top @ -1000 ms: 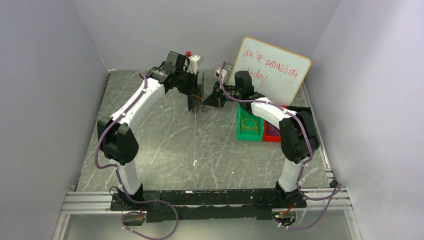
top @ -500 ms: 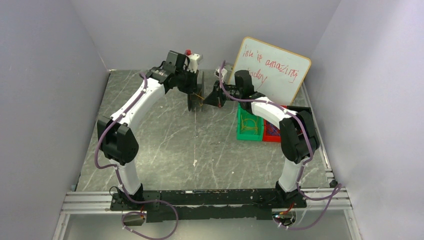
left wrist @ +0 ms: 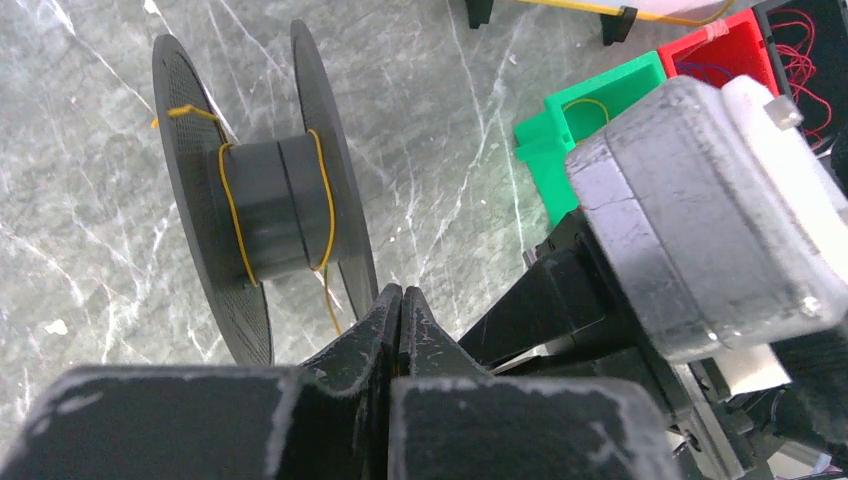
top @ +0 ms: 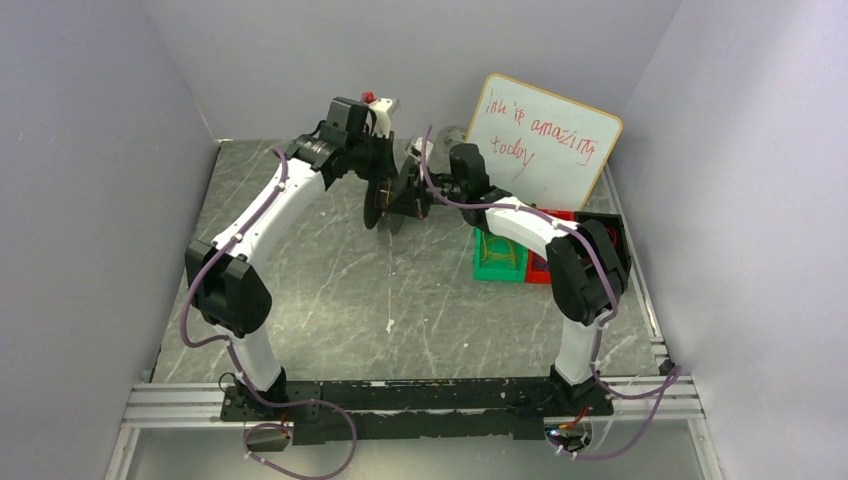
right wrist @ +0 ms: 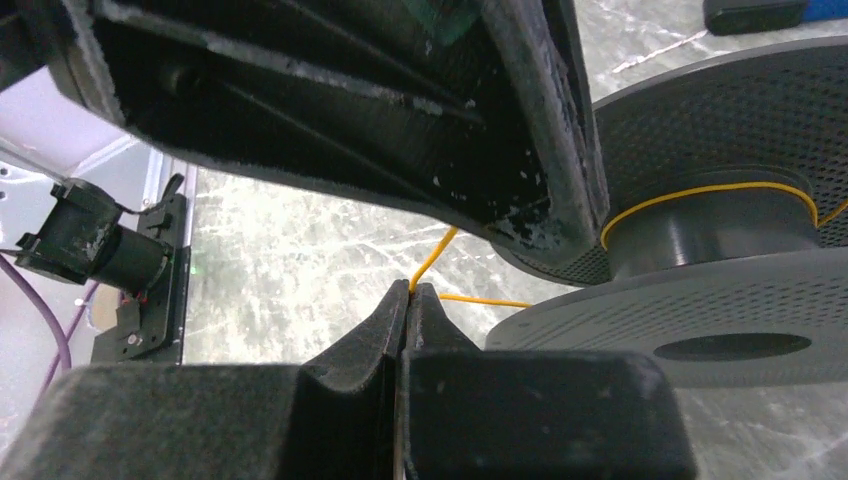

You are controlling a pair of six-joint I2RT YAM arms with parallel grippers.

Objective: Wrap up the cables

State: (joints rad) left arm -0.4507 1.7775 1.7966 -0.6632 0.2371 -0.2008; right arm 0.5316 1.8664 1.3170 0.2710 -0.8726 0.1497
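Spool (right wrist: 720,250): cut off at the 3 o'clock edge of the right wrist view; lower rim partly hidden behind the right tool.
Cable (right wrist: 432,258): vanishes behind the dark casing (right wrist: 350,110) at 12 o'clock; too thin to trace from above.
Green bin (left wrist: 548,135): 4 o'clock side behind a grey block (left wrist: 690,200).
Red bin (left wrist: 735,45): cut off at 1 o'clock.

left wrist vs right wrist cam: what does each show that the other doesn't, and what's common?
Left wrist only: the green bin and the red bin beyond the spool. Right wrist only: the right gripper, shut on the cable, with the strand pinched at its tips. Both: the black spool with yellow cable around its hub, and the marble table.
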